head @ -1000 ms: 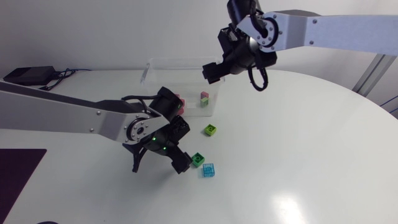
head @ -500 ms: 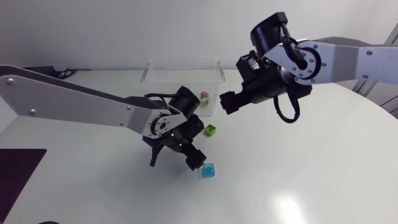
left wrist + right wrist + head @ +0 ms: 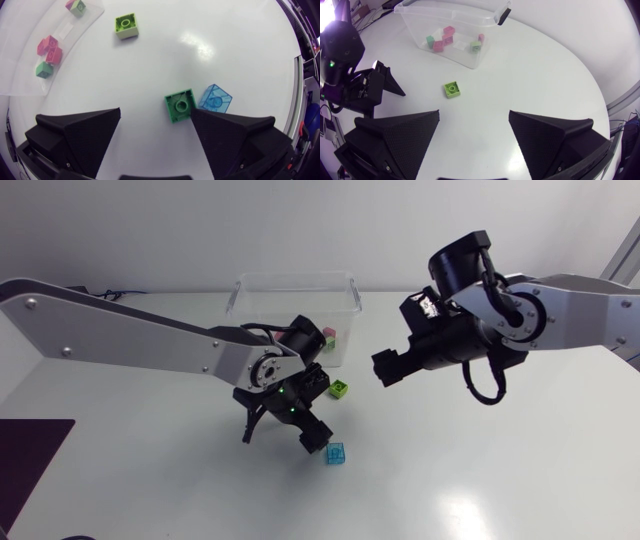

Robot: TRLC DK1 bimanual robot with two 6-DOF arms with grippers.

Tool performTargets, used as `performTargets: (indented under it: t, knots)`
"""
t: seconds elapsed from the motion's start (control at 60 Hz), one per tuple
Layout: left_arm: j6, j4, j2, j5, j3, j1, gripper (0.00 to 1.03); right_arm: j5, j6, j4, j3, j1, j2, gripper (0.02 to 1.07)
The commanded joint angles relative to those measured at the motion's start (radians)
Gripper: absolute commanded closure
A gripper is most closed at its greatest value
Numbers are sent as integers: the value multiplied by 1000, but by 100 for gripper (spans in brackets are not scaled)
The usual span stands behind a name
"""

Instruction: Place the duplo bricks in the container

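Left claw point(image 3: 156, 112) spread wide, low over surface point(image 3: 225, 45). Dark green brick point(image 3: 180, 105) lies between fingers, unclamped, likely lined up for grasp. Blue brick point(image 3: 216, 98) just beside, may interfere. Right claw point(image 3: 474, 112) apart, empty, facing light green brick point(image 3: 452, 89). Container point(image 3: 420, 31) holds several bricks.

White table point(image 3: 500, 460), clear container point(image 3: 292, 298), lime brick point(image 3: 339, 389), green brick point(image 3: 180, 106), blue brick point(image 3: 335, 453)

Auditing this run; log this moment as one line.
left gripper: open, straddling green brick | right gripper: open, empty | lime brick, blue brick: on table
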Motion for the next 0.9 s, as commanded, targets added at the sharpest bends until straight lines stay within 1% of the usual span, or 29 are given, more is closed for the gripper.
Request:
performTargets:
  t: [0.0, 0.117, 0.233, 0.45, 0.633, 0.8, 0.883]
  knots:
    - [-13, -45, 28, 8, 10, 35, 6, -8, -15, 5, -38, -9, -25, 7]
    - [-2, -74, 20, 8, -6, 68, 6, -14, -18, 6, -49, -13, -28, 7]
    - [-5, -82, 0, 8, -5, 79, 6, -15, -20, 8, -55, -13, -33, 7]
    - [-17, -93, -8, 16, 47, 10, 6, -15, -26, 14, -73, -23, -44, 7]
    - [-17, -110, -11, 24, 59, 12, 6, -28, -41, 17, -93, -46, -55, 7]
    - [-30, -152, -26, 60, 55, 5, 6, -34, -44, 17, -98, -52, -59, 7]
    - [-33, -157, -28, 79, 41, -4, 6, -37, -43, 18, -103, -53, -62, 7]
